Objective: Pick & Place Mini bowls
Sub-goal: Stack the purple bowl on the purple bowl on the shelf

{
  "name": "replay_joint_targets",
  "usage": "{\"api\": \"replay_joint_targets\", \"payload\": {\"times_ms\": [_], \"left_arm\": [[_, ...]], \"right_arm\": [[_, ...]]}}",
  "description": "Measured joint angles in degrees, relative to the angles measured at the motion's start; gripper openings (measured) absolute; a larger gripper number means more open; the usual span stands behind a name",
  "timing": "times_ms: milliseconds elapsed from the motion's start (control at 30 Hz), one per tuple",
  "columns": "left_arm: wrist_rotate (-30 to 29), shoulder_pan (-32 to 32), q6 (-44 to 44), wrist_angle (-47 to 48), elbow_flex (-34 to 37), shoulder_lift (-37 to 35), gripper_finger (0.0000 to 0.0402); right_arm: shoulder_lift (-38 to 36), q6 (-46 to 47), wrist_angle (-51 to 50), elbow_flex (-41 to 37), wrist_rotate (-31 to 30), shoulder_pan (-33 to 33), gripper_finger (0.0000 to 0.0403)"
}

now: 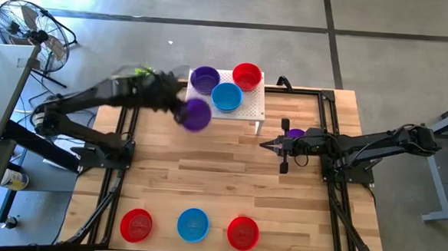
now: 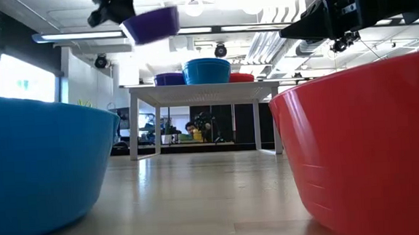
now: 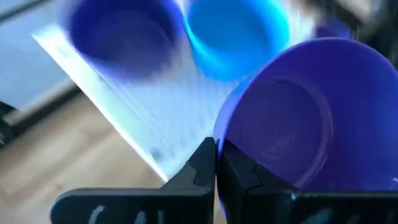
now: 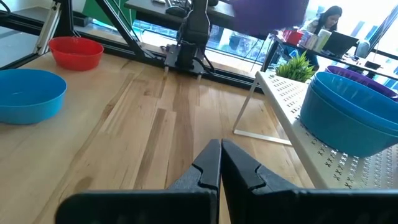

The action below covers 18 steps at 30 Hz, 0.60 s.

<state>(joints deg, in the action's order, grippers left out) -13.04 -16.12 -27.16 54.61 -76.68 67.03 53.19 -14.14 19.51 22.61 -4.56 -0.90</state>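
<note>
Left wrist view: left gripper fingers pinch the purple bowl rim, bowl beyond them.

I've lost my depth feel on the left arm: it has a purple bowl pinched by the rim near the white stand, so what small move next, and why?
Probably carry it over the white perforated stand to the purple bowl there, to stack it. The left claw is shut on the purple mini bowl, which hangs in the air, tilted, beside the stand. The stand already carries a purple bowl, a blue bowl and a red bowl.
</note>
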Motion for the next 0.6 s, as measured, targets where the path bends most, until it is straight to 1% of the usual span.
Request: {"api": "replay_joint_targets", "payload": {"times_ms": [133,200,267,400,600], "left_arm": [[0.99,-9.00,1.21,-1.68,-6.18,1.53,0.0001],[2.90,-13.04,1.66,-2.79,-7.79,3.26,0.0001],[6.13,-16.22,3.10,-5.15,-8.74,5.19,0.0001],[13.12,-21.49,4.38,-8.26,-9.74,10.68,0.0001],[14.75,-26.80,4.38,-8.40,-10.78,17.60,0.0000]], "right_arm": [[0.00,-0.07,0.01,0.00,0.01,0.05,0.0000],[0.00,-0.27,0.01,0.00,0.00,0.20,0.0000],[0.00,-0.45,0.02,0.00,0.00,0.33,0.0000],[0.00,-0.47,0.00,0.00,0.17,0.94,0.0000],[0.00,-0.79,-0.02,0.00,0.46,0.91,0.0000]]}}
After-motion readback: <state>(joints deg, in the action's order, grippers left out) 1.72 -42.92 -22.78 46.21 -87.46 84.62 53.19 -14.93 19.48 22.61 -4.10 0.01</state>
